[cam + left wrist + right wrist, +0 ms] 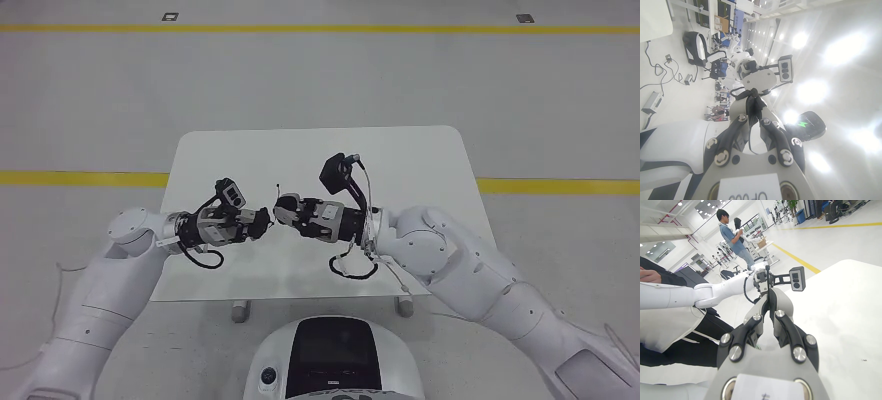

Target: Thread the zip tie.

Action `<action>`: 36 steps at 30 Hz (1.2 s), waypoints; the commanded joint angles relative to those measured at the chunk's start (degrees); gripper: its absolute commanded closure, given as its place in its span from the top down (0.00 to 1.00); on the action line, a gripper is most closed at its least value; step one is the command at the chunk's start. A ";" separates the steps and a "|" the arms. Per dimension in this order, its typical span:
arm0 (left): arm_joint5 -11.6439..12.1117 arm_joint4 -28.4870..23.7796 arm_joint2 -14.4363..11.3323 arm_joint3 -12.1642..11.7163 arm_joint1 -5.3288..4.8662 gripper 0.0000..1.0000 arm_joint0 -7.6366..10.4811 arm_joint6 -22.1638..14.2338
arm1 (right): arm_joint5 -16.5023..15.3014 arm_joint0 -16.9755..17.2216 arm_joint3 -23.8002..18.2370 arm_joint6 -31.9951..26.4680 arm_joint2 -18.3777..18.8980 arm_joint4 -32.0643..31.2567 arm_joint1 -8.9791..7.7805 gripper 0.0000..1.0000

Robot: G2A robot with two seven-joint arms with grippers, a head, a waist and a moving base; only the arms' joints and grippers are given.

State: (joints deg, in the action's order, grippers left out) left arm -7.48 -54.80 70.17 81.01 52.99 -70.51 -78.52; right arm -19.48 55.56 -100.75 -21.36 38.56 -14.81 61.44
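Observation:
The zip tie (277, 192) is a thin black strap held in the air over the middle of the white table (420, 160). My left gripper (265, 222) and right gripper (282, 212) meet tip to tip there. In the right wrist view the strap (768, 289) rises from between the shut fingers of my right gripper (769, 300), and its small head sticks out above the left gripper (763, 278). In the left wrist view a loose length of the strap (751, 130) runs back between the closed fingers of my left gripper (753, 106), with the right gripper (754, 93) just beyond.
The tabletop (838, 313) lies bare under and around both arms, apart from a tiny dark speck (864, 360). A yellow floor line (80, 178) runs past the table's sides.

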 commanded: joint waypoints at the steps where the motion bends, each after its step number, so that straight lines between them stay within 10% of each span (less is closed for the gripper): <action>1: 0.02 -0.10 -0.06 -0.02 0.00 0.00 0.01 0.00 | 0.00 -0.04 0.07 -0.01 -0.10 0.14 -0.03 0.00; 28: 0.33 -0.45 -0.63 0.27 -0.10 0.00 -0.13 0.50 | 0.00 0.33 -0.48 1.24 -0.93 1.00 -0.63 0.00; 31: 0.55 -0.52 -0.58 0.34 -0.11 0.00 -0.20 0.69 | 0.00 0.52 -0.74 1.35 -0.65 1.12 -0.78 0.38; 33: 0.81 -0.63 -0.38 0.39 -0.15 0.00 -0.31 0.87 | 0.00 0.75 -1.07 1.35 -0.35 1.08 -0.95 1.00; 36: 1.22 -0.84 0.09 0.48 -0.23 0.00 -0.55 1.13 | 0.00 1.11 -1.87 1.25 0.31 0.74 -1.27 1.00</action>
State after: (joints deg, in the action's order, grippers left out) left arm -6.41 -55.54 70.06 81.45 52.80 -70.95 -77.49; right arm -19.48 56.53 -102.29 -20.07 38.60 -13.90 60.30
